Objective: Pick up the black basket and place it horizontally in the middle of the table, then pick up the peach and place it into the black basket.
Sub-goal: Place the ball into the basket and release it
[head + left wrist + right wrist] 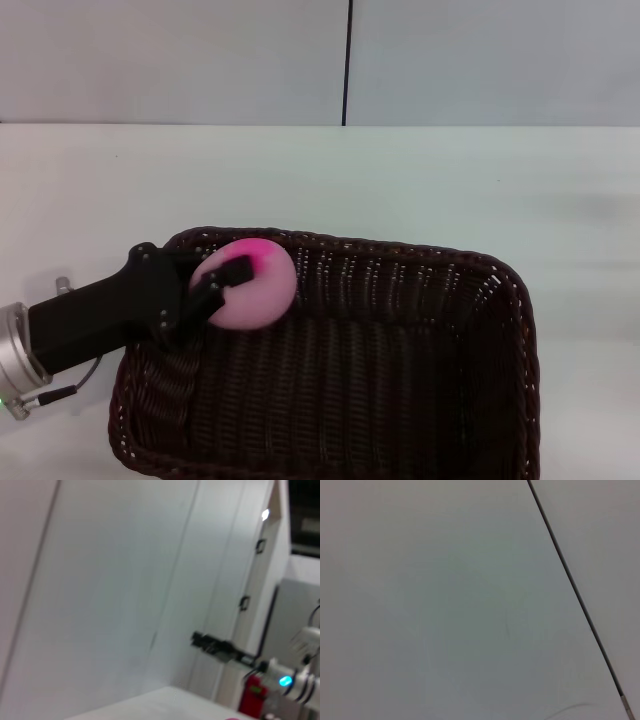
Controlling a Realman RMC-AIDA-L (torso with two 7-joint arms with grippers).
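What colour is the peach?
Pale pink with a magenta blotch on top; the peach shows best in the head view.

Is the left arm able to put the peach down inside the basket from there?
Probably yes. The left gripper holds the peach over the black basket, inside its left end, with nothing beneath.

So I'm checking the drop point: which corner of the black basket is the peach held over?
The far-left corner of the black basket; the left end effector grips the peach there, away from the other three corners.
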